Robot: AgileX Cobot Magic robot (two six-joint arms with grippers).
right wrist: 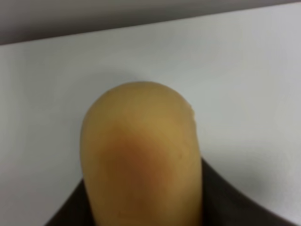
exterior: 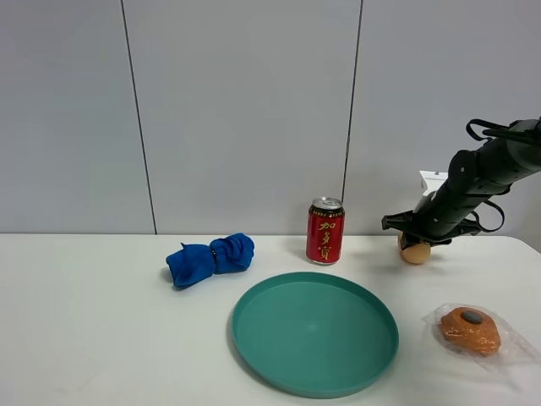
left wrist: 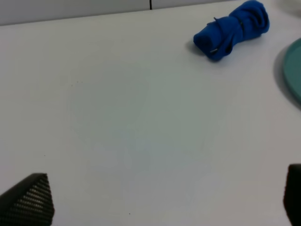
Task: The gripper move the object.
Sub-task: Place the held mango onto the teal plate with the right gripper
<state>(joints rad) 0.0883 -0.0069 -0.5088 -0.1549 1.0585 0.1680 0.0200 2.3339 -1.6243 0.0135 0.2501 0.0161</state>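
The object (exterior: 415, 252) is a small tan-yellow ball with a reddish blotch, at the back right of the white table, to the right of the red can. My right gripper (exterior: 416, 239) comes down on it from above and is shut on it. In the right wrist view the object (right wrist: 141, 155) fills the middle, with a dark finger (right wrist: 225, 200) at each side. I cannot tell whether it rests on the table or hangs just above it. My left gripper (left wrist: 160, 200) is open and empty over bare table; only its fingertips (left wrist: 28, 200) show.
A red can (exterior: 325, 231) stands at the back centre. A teal plate (exterior: 314, 332) lies in front of it. A rolled blue cloth (exterior: 210, 259) lies to the left and also shows in the left wrist view (left wrist: 231, 29). A plastic-wrapped orange pastry (exterior: 470, 330) lies at the front right.
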